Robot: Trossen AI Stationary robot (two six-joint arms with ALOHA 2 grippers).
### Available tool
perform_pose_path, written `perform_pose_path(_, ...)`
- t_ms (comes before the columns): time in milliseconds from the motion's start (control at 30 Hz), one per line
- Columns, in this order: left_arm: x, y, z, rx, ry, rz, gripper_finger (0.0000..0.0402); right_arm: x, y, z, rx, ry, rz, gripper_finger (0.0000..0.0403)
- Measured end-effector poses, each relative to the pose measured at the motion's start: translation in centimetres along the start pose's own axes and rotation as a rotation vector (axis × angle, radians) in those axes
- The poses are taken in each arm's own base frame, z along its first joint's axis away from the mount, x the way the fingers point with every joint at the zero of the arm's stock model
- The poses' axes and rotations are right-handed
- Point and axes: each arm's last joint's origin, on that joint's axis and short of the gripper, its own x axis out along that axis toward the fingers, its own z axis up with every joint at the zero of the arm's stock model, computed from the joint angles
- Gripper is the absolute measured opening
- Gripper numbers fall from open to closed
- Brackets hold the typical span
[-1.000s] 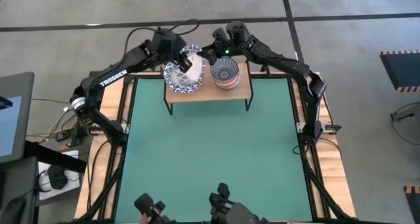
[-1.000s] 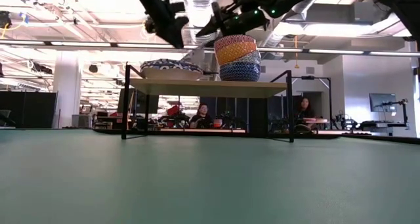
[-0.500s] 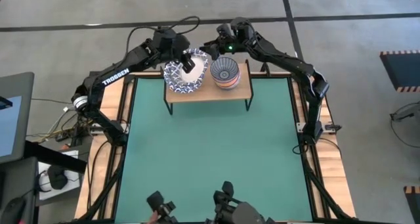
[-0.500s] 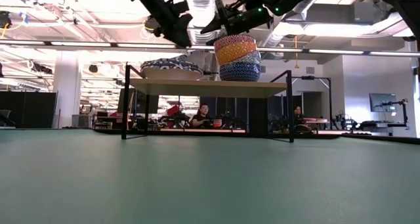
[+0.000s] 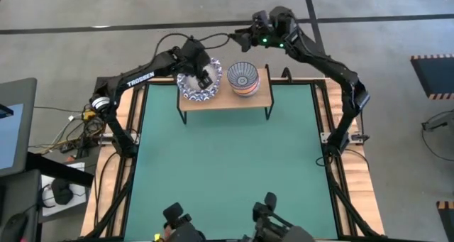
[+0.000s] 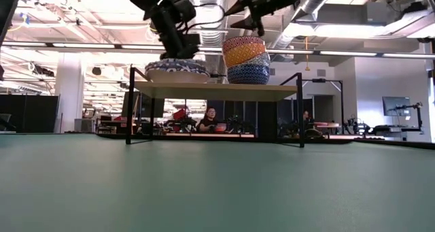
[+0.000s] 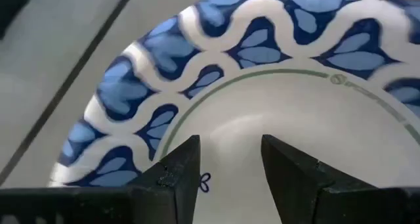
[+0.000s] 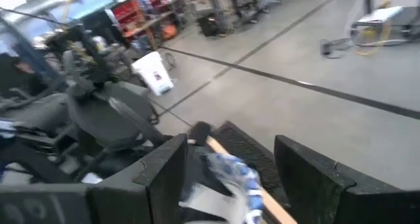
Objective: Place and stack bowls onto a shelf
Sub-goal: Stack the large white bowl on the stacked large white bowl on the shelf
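A stack of wide bowls with blue lattice rims (image 5: pixel 197 84) (image 6: pixel 178 70) sits on the left part of the shelf's wooden plank (image 5: pixel 225 100) (image 6: pixel 217 90). To its right stands a stack of small bowls (image 5: pixel 243 79) (image 6: pixel 246 58), the ray-patterned one on top. My left gripper (image 5: pixel 206 74) (image 6: pixel 179 50) (image 7: pixel 230 161) is open and points down just above the top wide bowl's white centre (image 7: pixel 289 112). My right gripper (image 5: pixel 246 37) (image 6: pixel 253 18) (image 8: pixel 230 161) is open, raised beyond the shelf's far edge, apart from the small bowls.
The shelf stands at the far edge of a large green mat (image 5: pixel 227 164). Two dark devices (image 5: pixel 177 217) (image 5: pixel 268 208) sit at the near edge. In the low view, people (image 6: pixel 207 116) sit in the room behind the table.
My left gripper has come down over the wide bowls' centre. My right gripper has risen and drawn back toward the far edge and the right, away from the small bowl stack. Both stacks have stayed on the shelf.
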Motion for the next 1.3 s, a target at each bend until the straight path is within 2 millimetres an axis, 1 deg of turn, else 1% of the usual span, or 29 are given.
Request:
perform_pose_path(100,-0.2,0.2,-0.7,0.029,0.085,0.039,0.0148,-1.0,0.0,0.4,-0.022,-0.002,-0.051,0.0255)
perform_pose_path(200,-0.9,0.6,-0.8,0.047,0.139,0.046,0.0148,-1.5,0.2,0.7,-0.042,-0.009,-0.073,0.0255)
perform_pose_path(333,-1.0,0.7,-0.5,0.040,0.115,-0.003,0.0148,-1.5,0.1,0.7,-0.039,-0.004,-0.079,0.0255)
perform_pose_path(400,-0.7,0.6,-0.5,0.028,0.085,-0.057,0.0148,-1.5,0.1,0.7,-0.039,-0.006,-0.078,0.0255)
perform_pose_path(467,0.2,0.3,-0.9,0.007,0.095,-0.123,0.0148,-1.5,0.2,0.7,-0.039,-0.006,-0.076,0.0255)
perform_pose_path(567,0.8,0.0,-1.2,0.000,0.109,-0.152,0.0148,-1.5,0.7,0.6,-0.038,0.002,-0.067,0.0255)
perform_pose_path(667,0.9,-0.1,-1.2,-0.005,0.110,-0.152,0.0148,-2.4,1.4,1.1,-0.044,-0.011,-0.054,0.0255)
perform_pose_path(833,0.9,-0.1,-1.1,-0.028,0.102,-0.165,0.0148,-4.5,2.6,1.8,-0.051,-0.008,-0.052,0.0255)
perform_pose_path(900,1.5,-0.4,-1.3,-0.030,0.110,-0.196,0.0146,-5.5,3.0,2.1,-0.057,-0.005,-0.053,0.0255)
perform_pose_path(1033,2.7,-1.5,-1.3,-0.030,0.119,-0.244,0.0132,-7.3,3.8,2.6,-0.092,-0.012,-0.088,0.0255)
perform_pose_path(1200,2.5,-2.5,-1.0,-0.015,0.115,-0.255,0.0114,-8.5,4.2,2.7,-0.101,-0.003,-0.134,0.0255)
perform_pose_path(1300,2.1,-2.6,-0.8,-0.009,0.135,-0.254,0.0108,-9.0,4.5,2.9,-0.104,-0.010,-0.131,0.0255)
